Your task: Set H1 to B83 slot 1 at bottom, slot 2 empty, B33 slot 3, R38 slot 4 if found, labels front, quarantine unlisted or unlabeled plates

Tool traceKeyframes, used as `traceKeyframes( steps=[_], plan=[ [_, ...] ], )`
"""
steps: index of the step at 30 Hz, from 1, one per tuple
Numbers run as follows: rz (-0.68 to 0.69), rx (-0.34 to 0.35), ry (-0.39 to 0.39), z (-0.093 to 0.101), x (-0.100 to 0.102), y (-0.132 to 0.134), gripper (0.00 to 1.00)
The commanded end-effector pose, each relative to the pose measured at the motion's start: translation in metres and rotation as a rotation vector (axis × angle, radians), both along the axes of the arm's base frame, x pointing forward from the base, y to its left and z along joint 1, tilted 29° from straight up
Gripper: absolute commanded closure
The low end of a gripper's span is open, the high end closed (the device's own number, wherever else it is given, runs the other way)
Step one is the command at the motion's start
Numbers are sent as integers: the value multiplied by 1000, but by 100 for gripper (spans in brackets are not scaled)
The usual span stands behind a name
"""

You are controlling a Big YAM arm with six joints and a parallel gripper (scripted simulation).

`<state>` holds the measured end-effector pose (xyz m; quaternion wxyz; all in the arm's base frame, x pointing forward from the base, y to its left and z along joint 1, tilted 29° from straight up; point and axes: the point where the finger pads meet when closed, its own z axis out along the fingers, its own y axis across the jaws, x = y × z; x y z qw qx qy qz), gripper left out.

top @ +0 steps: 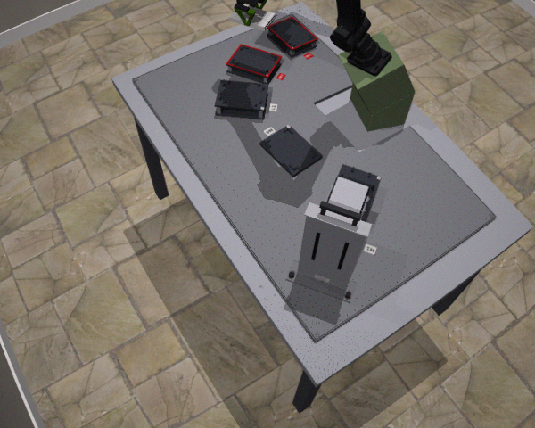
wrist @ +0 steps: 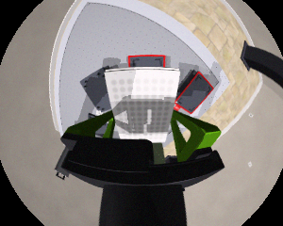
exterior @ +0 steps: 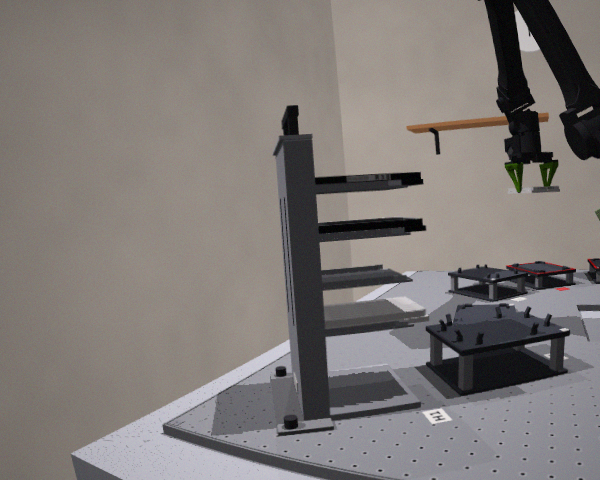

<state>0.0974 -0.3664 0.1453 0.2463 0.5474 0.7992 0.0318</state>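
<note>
My gripper [top: 250,10] [exterior: 532,181] [wrist: 142,112] is shut on a white well plate [top: 261,18] [exterior: 542,189] [wrist: 141,90], held flat by its long sides high in the air near the table's far edge. It hangs above and beside the two red-rimmed quarantine nests [top: 254,61] [top: 292,34] [exterior: 540,268], which are both bare. The plate hotel H1 [top: 333,251] [exterior: 300,258] stands at the front. Its top shelf holds a plate [top: 348,193] [exterior: 367,180], the third shelf holds a plate [exterior: 370,225], the second shelf [exterior: 362,276] looks bare, and the bottom shelf holds a pale plate [exterior: 375,310].
A black landing nest [top: 242,95] [exterior: 489,276] and a black nest with locator pins [top: 291,149] [exterior: 496,333] stand between the hotel and the quarantine nests, both bare. The arm's green pedestal [top: 381,92] is at the back right. A wooden wall shelf [exterior: 465,124] hangs behind the arm.
</note>
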Motion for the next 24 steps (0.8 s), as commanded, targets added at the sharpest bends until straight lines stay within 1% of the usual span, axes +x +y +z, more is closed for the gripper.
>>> traceKeyframes(
  steps=[1,4,5,6,7,11,13,16,17,24],
  plan=[
    [17,-50,4,17,-10,-21,14],
    [16,-51,5,15,-18,-27,14],
    [16,-18,7,1,-19,-16,14],
    [16,-25,8,-7,-18,-16,14],
    [43,-25,9,-9,-6,-14,14],
    [31,-19,7,-19,-2,-16,14],
    [24,-25,4,-19,1,-21,14],
    [17,-28,4,-21,0,-19,14],
    [24,-15,5,-28,3,-18,14],
    [24,-16,4,-44,11,-22,14]
  ],
)
